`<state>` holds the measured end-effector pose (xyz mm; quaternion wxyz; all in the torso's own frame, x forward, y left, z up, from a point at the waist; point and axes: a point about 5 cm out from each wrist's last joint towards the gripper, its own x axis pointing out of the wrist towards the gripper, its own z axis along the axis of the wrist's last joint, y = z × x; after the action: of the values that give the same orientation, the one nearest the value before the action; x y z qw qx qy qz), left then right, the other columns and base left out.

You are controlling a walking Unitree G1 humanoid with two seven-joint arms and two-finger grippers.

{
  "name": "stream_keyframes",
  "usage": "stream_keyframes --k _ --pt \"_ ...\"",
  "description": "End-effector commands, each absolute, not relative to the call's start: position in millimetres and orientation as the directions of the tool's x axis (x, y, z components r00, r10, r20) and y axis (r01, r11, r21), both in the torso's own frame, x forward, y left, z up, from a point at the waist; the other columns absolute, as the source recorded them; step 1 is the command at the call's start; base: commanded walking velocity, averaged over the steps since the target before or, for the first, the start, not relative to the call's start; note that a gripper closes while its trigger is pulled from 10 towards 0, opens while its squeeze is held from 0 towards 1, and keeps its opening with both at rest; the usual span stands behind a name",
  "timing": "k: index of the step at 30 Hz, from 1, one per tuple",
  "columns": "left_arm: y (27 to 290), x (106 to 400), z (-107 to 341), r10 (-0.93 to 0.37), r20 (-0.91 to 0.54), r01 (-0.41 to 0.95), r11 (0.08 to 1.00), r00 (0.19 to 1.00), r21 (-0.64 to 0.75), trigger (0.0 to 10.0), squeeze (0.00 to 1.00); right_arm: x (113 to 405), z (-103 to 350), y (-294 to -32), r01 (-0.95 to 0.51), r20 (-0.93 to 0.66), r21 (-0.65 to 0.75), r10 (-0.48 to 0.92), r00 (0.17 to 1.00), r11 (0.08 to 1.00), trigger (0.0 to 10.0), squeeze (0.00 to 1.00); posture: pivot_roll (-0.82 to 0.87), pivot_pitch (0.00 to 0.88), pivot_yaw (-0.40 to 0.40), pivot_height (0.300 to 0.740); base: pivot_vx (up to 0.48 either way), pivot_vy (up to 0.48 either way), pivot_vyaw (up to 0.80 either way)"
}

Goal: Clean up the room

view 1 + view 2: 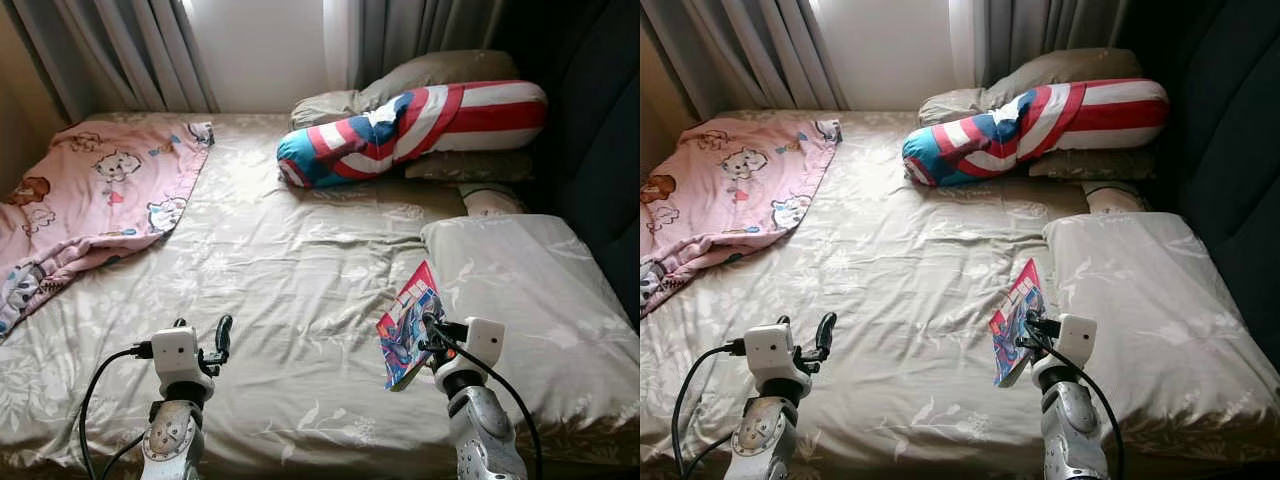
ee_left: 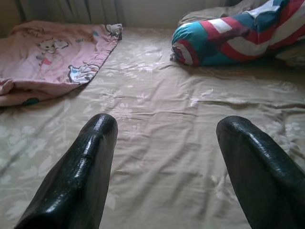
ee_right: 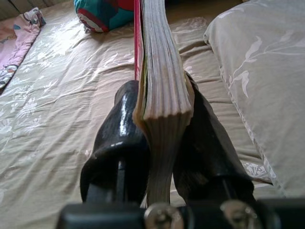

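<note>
Head view: I log my right gripper [image 1: 432,335], lower right of frame, clamped on a colourful book [image 1: 407,327] held upright above the bed [image 1: 290,280]; a pink cartoon blanket [image 1: 95,200] upper left, a striped bolster [image 1: 420,125] upper centre.

Left wrist: left gripper [image 2: 164,162] fingers spread apart, nothing between them.

Right wrist: fingers [image 3: 119,143] pinch the book's page edge.

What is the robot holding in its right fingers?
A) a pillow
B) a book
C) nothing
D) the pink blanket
B: the right gripper has its fingers shut on a book, with the stacked page edges showing between them in the right wrist view, held up above the bed.
</note>
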<state>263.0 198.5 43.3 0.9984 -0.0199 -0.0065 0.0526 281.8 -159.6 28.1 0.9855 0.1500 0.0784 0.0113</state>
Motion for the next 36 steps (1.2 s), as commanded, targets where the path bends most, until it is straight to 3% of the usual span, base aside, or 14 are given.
stream_keyframes --k 1,11,16,36 --pt "198.6 260.8 42.6 0.103 -0.001 -0.103 0.994 0.995 -0.034 10.0 0.0 285.8 36.5 -157.7 -0.014 -0.1 0.303 0.046 0.994 0.953 10.0 0.0 -0.07 0.049 0.026 0.676 0.0 0.0 0.0" --pt "197.5 260.3 42.7 0.1 -0.013 -0.101 0.994 0.995 -0.037 10.0 0.0 284.5 31.6 -156.9 -0.017 -0.143 0.285 0.06 0.988 0.958 10.0 0.0 -0.07 0.063 0.024 0.676 0.0 0.0 0.0" --pt "197.7 260.0 42.6 0.101 -0.02 -0.102 0.994 0.995 -0.037 10.0 0.0 285.0 32.4 -155.4 -0.025 -0.13 0.291 0.066 0.989 0.957 10.0 0.0 -0.07 0.069 0.025 0.651 0.0 0.0 0.0" --pt "197.9 260.6 42.9 0.093 -0.039 -0.094 0.995 0.995 -0.032 10.0 0.0 285.7 32.8 -154.8 -0.029 -0.123 0.318 0.072 0.99 0.948 10.0 0.0 -0.07 0.077 0.025 0.651 0.0 0.0 0.0"
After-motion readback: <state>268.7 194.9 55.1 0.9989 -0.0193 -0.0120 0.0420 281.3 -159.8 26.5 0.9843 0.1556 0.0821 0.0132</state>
